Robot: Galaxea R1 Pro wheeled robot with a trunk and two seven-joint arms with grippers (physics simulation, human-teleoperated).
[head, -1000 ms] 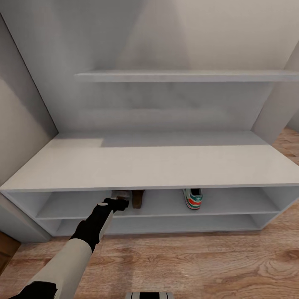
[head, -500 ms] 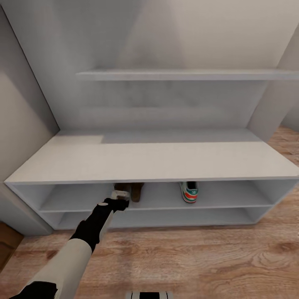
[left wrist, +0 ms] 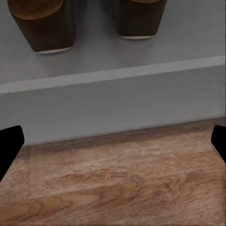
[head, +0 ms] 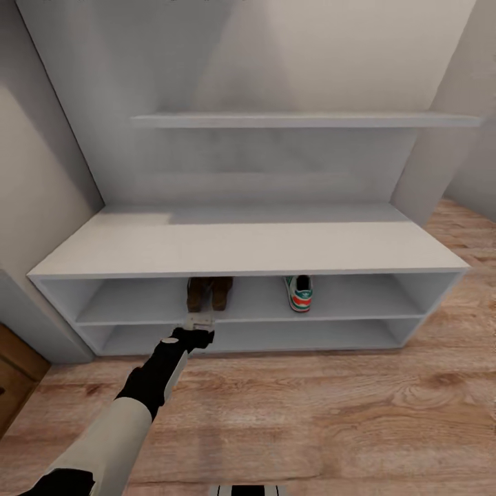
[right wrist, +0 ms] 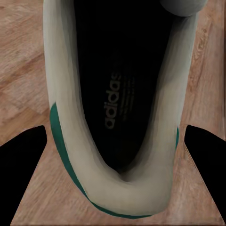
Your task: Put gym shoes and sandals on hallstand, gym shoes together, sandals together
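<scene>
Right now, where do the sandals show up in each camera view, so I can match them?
Head view: the sandals stand side by side on the rack's upper shelf, just beyond the left gripper.
Left wrist view: their two heels on the grey shelf, above its front edge.
Right wrist view: a gym shoe over the planks takes the middle.
Shared landmark: the wood floor.

Soft even light, faint shadows under shelves; wrist close-ups blurred, wide-angle edge distortion.
</scene>
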